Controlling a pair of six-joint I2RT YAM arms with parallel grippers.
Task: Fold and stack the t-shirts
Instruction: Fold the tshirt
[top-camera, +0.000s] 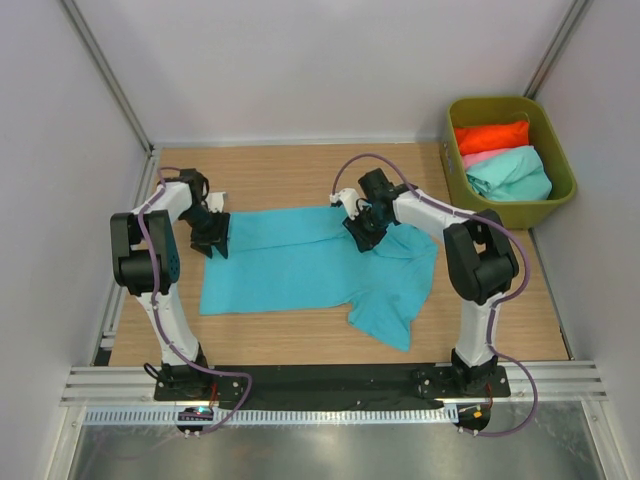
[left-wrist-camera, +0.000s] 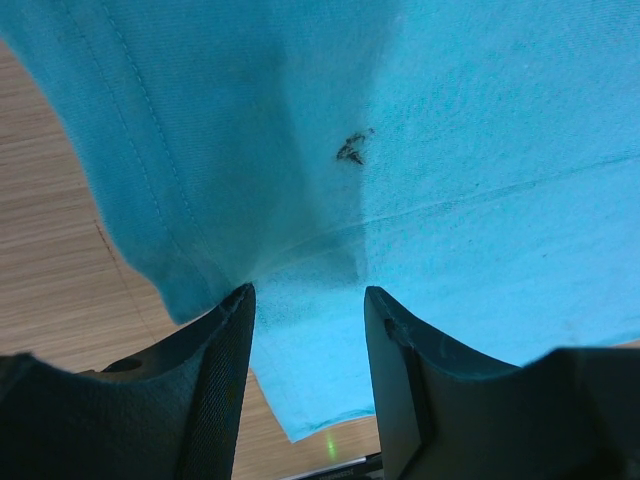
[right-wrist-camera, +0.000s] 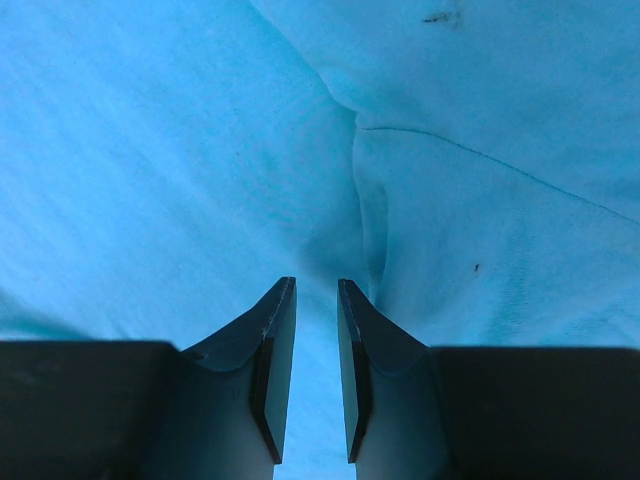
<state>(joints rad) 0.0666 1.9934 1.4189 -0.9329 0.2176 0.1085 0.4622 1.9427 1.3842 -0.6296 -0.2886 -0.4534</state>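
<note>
A turquoise t-shirt (left-wrist-camera: 450, 200) fills most of the view. Its stitched hem curves down the left side over the wooden tabletop (left-wrist-camera: 50, 250). Two black fingers (left-wrist-camera: 215, 370) rise from the bottom edge, spread apart, and the shirt's edge lies between their tips, where the cloth puckers. A small dark mark (left-wrist-camera: 352, 148) sits on the cloth above them, and a faint seam runs off to the right.

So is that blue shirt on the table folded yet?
Not yet: the turquoise t-shirt lies mostly spread flat on the table, bunched and rumpled at its right end, with only its far side folded over in a long strip.
</note>
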